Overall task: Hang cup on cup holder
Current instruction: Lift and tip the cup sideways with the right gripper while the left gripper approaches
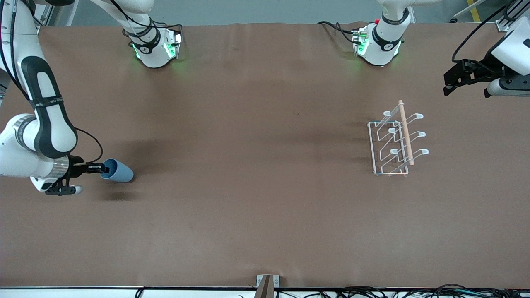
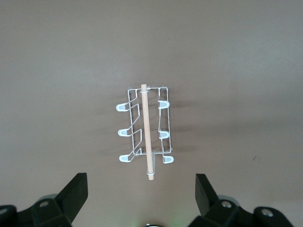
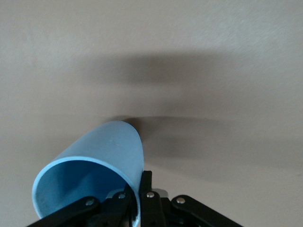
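A brown, matte surface (image 1: 256, 174) fills nearly the whole front view, with faint creases and soft shadows across it. At the middle of its edge nearest the front camera sits a small grey bracket (image 1: 267, 281) with a dark upright piece in it. Along that same edge runs a pale strip, and a tangle of black cables (image 1: 397, 290) lies below it toward the left arm's end. At the top edge of the front view a strip of grey floor (image 1: 265, 10) shows, with a yellow line (image 1: 473, 10) toward the left arm's end.
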Robot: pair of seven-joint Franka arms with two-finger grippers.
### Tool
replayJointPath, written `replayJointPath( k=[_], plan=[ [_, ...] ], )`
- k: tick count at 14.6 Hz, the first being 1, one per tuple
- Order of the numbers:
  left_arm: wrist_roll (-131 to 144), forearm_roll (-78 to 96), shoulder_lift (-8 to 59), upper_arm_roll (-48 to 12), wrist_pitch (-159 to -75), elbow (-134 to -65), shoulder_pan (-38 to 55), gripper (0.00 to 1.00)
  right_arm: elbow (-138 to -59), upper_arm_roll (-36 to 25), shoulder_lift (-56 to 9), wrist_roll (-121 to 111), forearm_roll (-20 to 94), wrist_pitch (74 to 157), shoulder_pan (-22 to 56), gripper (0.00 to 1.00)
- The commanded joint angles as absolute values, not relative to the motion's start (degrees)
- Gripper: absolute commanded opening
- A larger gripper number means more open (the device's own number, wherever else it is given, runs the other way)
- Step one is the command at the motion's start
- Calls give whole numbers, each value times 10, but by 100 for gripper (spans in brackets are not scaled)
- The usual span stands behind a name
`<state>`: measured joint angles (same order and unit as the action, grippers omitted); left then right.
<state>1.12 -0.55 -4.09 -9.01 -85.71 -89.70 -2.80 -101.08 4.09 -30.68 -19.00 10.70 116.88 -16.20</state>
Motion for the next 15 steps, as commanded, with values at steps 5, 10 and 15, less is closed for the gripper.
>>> replayJointPath(
  k=[5,10,15],
  plan=[
    [-1,-3,-33,-93,-855,-884,-29,100,-986,73,-271,-228,318,975,-170,0],
    [0,18,-32,-93,-855,-884,-28,100,-976,76,-272,-194,496,898,-121,0],
    [3,25,-11,-132,-863,-882,11,100,-976,79,-270,-97,668,889,-54,1]
  ],
)
